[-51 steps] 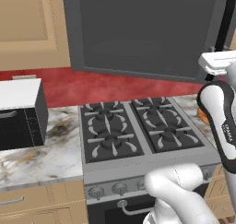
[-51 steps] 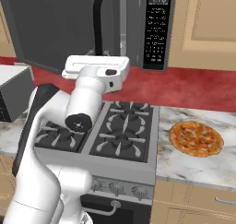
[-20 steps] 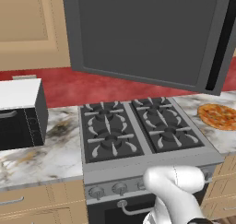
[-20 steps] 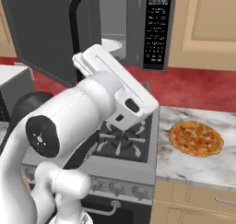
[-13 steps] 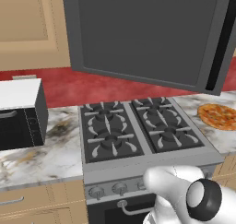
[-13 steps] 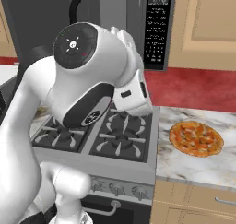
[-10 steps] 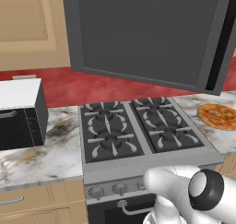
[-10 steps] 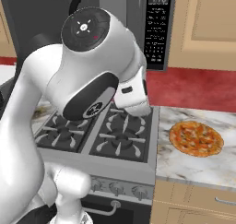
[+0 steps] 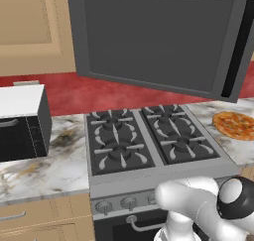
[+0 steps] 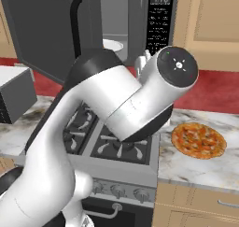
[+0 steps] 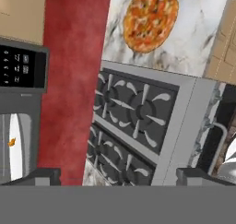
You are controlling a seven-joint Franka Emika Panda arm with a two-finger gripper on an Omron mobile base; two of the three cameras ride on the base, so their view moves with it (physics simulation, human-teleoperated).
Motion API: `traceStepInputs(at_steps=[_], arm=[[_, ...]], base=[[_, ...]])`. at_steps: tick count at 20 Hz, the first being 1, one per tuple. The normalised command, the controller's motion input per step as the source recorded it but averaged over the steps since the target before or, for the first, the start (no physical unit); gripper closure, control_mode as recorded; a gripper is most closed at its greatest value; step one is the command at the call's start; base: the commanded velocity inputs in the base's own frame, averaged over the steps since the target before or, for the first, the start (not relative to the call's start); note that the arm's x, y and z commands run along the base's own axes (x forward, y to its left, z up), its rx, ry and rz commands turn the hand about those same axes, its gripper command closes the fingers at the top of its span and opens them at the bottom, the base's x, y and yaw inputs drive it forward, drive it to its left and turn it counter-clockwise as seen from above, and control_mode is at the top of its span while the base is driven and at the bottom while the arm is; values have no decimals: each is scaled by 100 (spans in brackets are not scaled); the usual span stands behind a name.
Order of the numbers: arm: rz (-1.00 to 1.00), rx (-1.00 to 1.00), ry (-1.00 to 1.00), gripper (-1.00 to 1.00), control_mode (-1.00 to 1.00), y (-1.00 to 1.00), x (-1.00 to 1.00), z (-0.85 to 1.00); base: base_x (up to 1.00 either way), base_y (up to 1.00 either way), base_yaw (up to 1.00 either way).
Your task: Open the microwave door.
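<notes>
The microwave door (image 9: 154, 36) is a large dark grey panel with a darker window, and it stands swung wide open to the left over the stove. Its long black handle (image 9: 237, 46) runs down its free edge. From the right the microwave door (image 10: 44, 30) and its handle (image 10: 74, 20) show beside the open cavity, where a white plate (image 10: 113, 45) lies. The control panel (image 10: 161, 18) is lit. My gripper (image 11: 120, 177) is open with nothing between its fingertips (image 11: 42, 175). It hangs apart from the door, looking over the stove.
A gas stove (image 9: 149, 143) sits below the microwave. A pizza (image 10: 198, 139) lies on the marble counter (image 10: 205, 167) to its right. A small black-and-white box oven (image 9: 22, 121) stands on the counter to the left. My white arm (image 10: 116, 104) rises in front of the stove.
The arm has left the door handle and is raised high in front of the stove. The door stands wider open than in the earliest frames. The jaws stay open.
</notes>
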Motion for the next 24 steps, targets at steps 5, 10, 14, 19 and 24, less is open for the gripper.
traceStepInputs(at_steps=[5,10,14,19,24], arm=[[46,23,9,-100,-100,20,63,-28],[54,26,1,-100,-100,24,64,-16],[52,23,0,-100,-100,11,40,-14],[41,17,0,-100,-100,10,32,0],[27,10,0,-100,-100,31,10,1]], base=[[0,0,0],[0,0,0],[0,0,0],[0,0,0],[0,0,0]])
